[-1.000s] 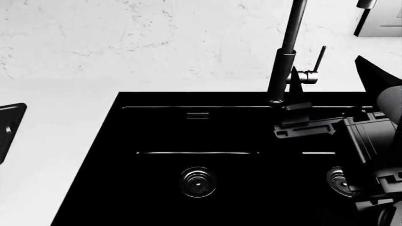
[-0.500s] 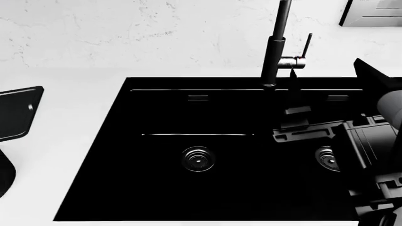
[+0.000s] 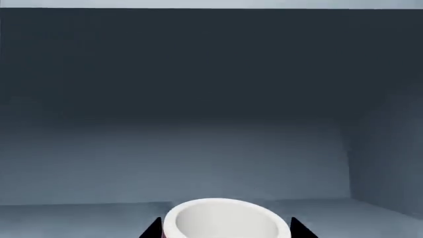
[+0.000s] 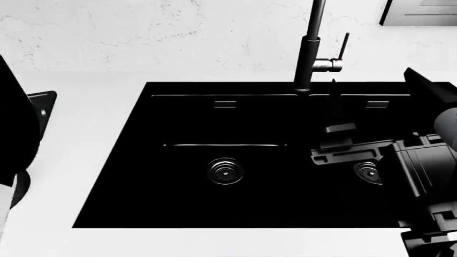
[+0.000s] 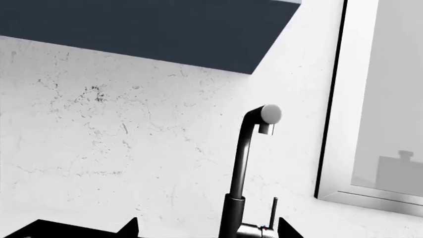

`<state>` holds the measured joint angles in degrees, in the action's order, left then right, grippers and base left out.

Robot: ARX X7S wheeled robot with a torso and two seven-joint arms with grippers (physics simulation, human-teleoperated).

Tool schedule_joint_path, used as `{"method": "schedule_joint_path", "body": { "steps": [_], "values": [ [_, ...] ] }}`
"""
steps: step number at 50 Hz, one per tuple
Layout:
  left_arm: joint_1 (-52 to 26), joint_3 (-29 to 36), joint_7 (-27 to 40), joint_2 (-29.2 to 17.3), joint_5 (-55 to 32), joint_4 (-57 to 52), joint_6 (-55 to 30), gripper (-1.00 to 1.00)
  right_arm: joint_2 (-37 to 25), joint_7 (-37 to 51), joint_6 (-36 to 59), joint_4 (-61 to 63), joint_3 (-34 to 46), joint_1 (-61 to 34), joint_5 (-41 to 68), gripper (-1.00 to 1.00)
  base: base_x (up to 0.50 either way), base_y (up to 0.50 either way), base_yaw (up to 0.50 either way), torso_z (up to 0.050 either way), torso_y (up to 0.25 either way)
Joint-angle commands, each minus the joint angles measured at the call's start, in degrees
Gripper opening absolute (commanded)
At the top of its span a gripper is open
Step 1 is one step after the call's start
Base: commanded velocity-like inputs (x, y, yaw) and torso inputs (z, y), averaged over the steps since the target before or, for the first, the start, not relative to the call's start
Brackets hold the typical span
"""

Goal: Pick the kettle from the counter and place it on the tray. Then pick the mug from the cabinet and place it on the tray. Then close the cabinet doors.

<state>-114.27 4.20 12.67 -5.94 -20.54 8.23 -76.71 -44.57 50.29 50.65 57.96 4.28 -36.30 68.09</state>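
Note:
The mug (image 3: 225, 218) shows its white inside and a sliver of red side, standing on the shelf inside the dark blue-grey cabinet (image 3: 211, 89). My left gripper (image 3: 225, 230) is open, with one black fingertip on each side of the mug's rim. In the head view a black corner of the tray (image 4: 44, 104) lies on the white counter (image 4: 93, 107) at the far left, partly behind a large black shape that is probably my left arm (image 4: 13, 123). The kettle is only partly in view. My right gripper (image 4: 334, 115) hovers open over the sink (image 4: 228, 203), holding nothing.
A tall black faucet (image 4: 309, 53) with a side lever stands behind the sink's divider, straight ahead of the right gripper (image 5: 208, 230). The cabinet's dark underside (image 5: 132, 29) hangs above the marble backsplash. A framed window (image 5: 383, 99) is on the right.
The head view has shifted: sink and faucet now sit higher, and more counter shows in front. The black shape has come in at the left edge. The right gripper stays open.

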Motion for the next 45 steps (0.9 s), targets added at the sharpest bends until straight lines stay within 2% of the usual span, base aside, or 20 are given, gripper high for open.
{"method": "schedule_joint_path", "body": {
  "steps": [1, 4, 7, 17, 45],
  "values": [
    [16.98, -6.83, 3.01, -1.07, -10.75, -24.99, -13.20, -1.00, -0.10, 0.07, -0.88, -0.40, 0.71, 0.50, -0.84, 1.00, 0.00, 0.00, 0.00, 0.000, 0.000],
    [20.15, -6.78, 7.16, -2.47, -17.55, -26.68, -13.16, -1.00, 0.23, -0.02, -1.40, -0.69, 0.80, 0.61, -1.65, 1.00, 0.00, 0.00, 0.00, 0.000, 0.000],
    [23.51, -6.45, 8.70, -3.67, -20.30, -27.83, -12.70, -1.00, 0.33, -0.02, -1.16, -0.85, 1.67, 0.82, -3.53, 1.00, 0.00, 0.15, 0.00, 0.000, 0.000],
    [26.62, -5.16, 9.50, -5.41, -21.96, -27.54, -11.12, -1.00, 0.52, 0.21, -0.85, -0.84, 3.53, 0.43, -5.42, 1.00, 0.00, 0.50, 0.00, 0.000, 0.000],
    [25.19, -3.80, 11.41, -8.17, -24.37, -24.46, -8.95, -1.00, -0.09, 0.20, -2.33, -1.39, 4.81, 1.00, -6.40, 1.00, 0.00, 0.50, 0.00, 0.000, 0.000]
  ]
}}
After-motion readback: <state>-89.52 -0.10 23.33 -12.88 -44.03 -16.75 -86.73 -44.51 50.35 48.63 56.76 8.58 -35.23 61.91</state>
